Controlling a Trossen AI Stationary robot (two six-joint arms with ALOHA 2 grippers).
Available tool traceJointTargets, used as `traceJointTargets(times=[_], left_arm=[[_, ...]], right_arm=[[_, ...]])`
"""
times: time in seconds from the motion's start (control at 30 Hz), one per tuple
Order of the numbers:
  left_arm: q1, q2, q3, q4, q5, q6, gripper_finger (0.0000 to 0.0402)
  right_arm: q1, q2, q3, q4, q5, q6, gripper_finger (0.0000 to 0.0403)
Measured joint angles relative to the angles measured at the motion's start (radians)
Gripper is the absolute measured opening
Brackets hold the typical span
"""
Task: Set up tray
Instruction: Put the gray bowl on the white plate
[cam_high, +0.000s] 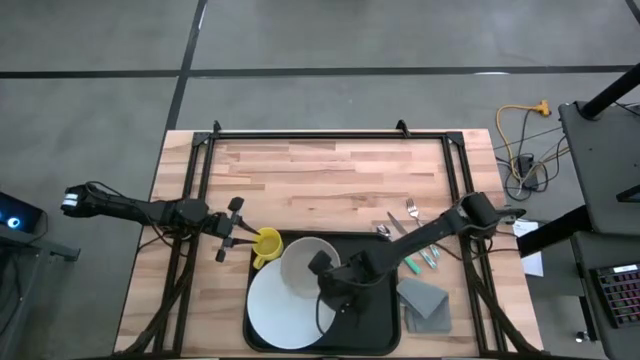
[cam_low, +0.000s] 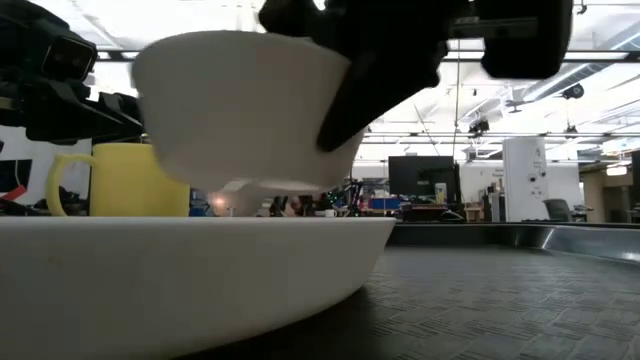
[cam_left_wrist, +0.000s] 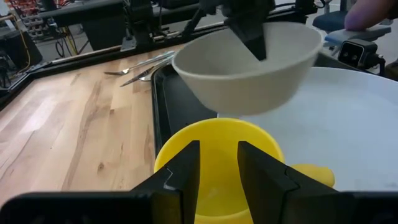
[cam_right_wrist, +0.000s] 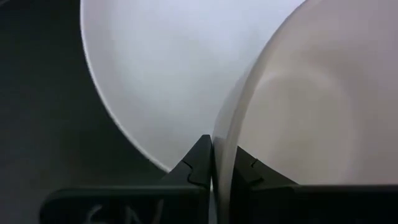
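Observation:
The black tray (cam_high: 375, 322) lies at the table's near middle with a white plate (cam_high: 280, 318) on its left half. My right gripper (cam_high: 326, 270) is shut on a white bowl (cam_high: 303, 264), which hangs over the plate's far part. The low view shows the bowl (cam_low: 250, 110) clear of the plate (cam_low: 190, 270). A yellow mug (cam_high: 266, 244) stands at the tray's far left corner. My left gripper (cam_left_wrist: 217, 168) points at it from the left, a narrow gap between its fingers. My right gripper holds the bowl by its rim (cam_right_wrist: 219, 134) on the bowl's right side, one finger inside and one outside. The fingers slant down from the table's right. The bowl is lifted clear of the plate and tilted. My left gripper is right at the mug's left side; I cannot tell whether it touches.
Metal cutlery (cam_high: 400, 222) and green-handled pieces (cam_high: 426, 258) lie on the wood right of the tray's far corner. A grey folded napkin (cam_high: 425, 300) lies beside the tray's right edge. Bare wooden table (cam_high: 330, 170) stretches toward the far edge.

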Motion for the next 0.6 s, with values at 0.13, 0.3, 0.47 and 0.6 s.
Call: traceJointTargets(times=[0.13,0.3,0.47,0.6], left_arm=[[0.0,0.0,0.0,0.0,0.0,0.0,0.0094],[0.0,0.0,0.0,0.0,0.0,0.0,0.0094],[0.0,0.0,0.0,0.0,0.0,0.0,0.0094],[0.0,0.001,0.0,0.0,0.0,0.0,0.0094]], right_arm=[[0.012,0.05,0.057,-0.003,-0.015,-0.026,0.0008],[0.022,0.114,0.138,0.001,-0.057,-0.032,0.0008],[0.033,0.163,0.187,0.011,-0.068,-0.051,0.0008],[0.036,0.188,0.217,0.009,-0.071,-0.05,0.0008]])
